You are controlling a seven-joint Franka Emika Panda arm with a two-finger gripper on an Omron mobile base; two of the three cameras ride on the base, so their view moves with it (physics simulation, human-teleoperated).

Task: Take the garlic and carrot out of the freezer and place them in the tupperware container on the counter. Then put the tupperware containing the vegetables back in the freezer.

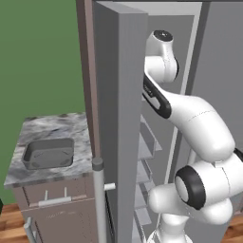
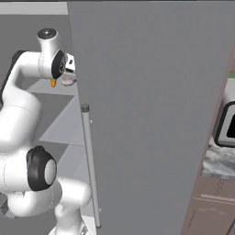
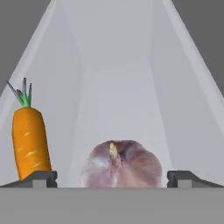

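Freezer (image 1: 118,95), door swung wide for arm access: gripper (image 3: 112,177) spread wide and unladen, fingertips flanking the garlic (image 3: 121,164) on an inner shelf, lined up to pinch it; carrot (image 3: 29,142) lying just beside; tupperware container (image 1: 48,153) waiting on the counter (image 1: 52,126)

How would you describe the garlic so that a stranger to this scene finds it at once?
Look inside the open freezer, on the pale shelf where the arm reaches. The garlic lies between the open fingers, right of the carrot. It is a round, pinkish-white bulb; the carrot is tall and orange.
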